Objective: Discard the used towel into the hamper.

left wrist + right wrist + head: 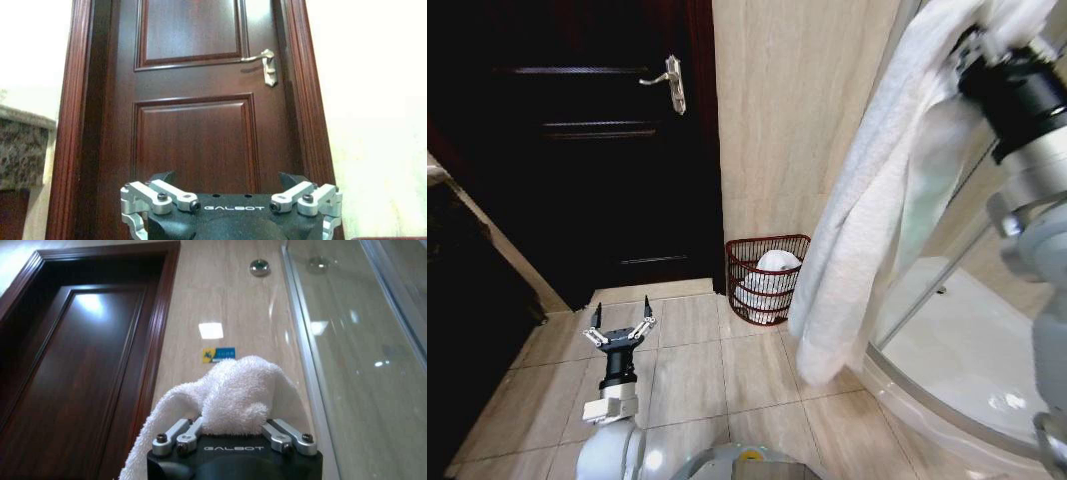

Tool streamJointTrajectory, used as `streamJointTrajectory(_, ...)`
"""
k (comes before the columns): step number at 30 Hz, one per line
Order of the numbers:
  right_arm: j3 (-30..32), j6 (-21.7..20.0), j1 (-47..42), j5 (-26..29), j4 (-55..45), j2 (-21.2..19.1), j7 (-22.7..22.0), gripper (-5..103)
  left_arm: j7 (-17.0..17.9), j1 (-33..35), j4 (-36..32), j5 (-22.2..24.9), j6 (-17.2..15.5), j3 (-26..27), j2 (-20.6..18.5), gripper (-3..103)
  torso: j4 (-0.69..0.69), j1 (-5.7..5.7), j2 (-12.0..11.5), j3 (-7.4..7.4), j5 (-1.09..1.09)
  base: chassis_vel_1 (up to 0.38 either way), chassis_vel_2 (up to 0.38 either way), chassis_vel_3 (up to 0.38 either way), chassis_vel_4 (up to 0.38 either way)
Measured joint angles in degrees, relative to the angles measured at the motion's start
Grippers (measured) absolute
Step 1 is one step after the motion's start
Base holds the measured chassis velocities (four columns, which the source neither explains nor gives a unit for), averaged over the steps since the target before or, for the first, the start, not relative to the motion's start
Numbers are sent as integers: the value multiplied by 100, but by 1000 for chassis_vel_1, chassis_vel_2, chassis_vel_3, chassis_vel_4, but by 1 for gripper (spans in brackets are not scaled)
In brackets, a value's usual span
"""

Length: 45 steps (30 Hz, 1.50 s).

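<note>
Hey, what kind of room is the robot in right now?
Most likely a home or hotel bathroom: a curved glass shower enclosure, a tiled floor, and the hamper by the wall. The right gripper holds a white towel.

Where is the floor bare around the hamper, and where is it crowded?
Bare tile lies between the hamper, the dark door and the open left gripper. Crowded: the towel in the right gripper hangs close beside the hamper, which already holds white cloth, by the shower base.
</note>
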State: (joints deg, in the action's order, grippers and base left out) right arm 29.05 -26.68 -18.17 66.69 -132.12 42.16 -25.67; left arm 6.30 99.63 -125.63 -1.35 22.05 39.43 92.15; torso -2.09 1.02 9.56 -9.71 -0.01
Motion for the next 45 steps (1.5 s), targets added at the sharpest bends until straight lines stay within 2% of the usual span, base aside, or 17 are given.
streamJointTrajectory(6,-95,-3,-125,-59,107,-78,257,20,25,116,-56,-33,73,24,-1,100,1,44,159,-114,2,0,0,0,0)
streamJointTrajectory(13,-257,7,-97,-95,156,-72,341,20,60,183,-30,-9,190,92,-1,100,0,91,341,-245,1,0,0,0,0)
streamJointTrajectory(32,-270,10,-229,-92,2,6,505,20,58,15,103,-52,138,11,-2,100,0,215,765,-550,1,-109,110,106,-110)
streamJointTrajectory(39,-344,9,-36,-129,242,155,578,20,57,12,157,-44,223,40,-2,100,0,224,795,-572,0,-29,21,25,-35)
streamJointTrajectory(45,-840,115,615,-424,1045,458,847,20,29,-10,165,-40,203,41,-2,100,1,222,790,-565,0,0,0,0,0)
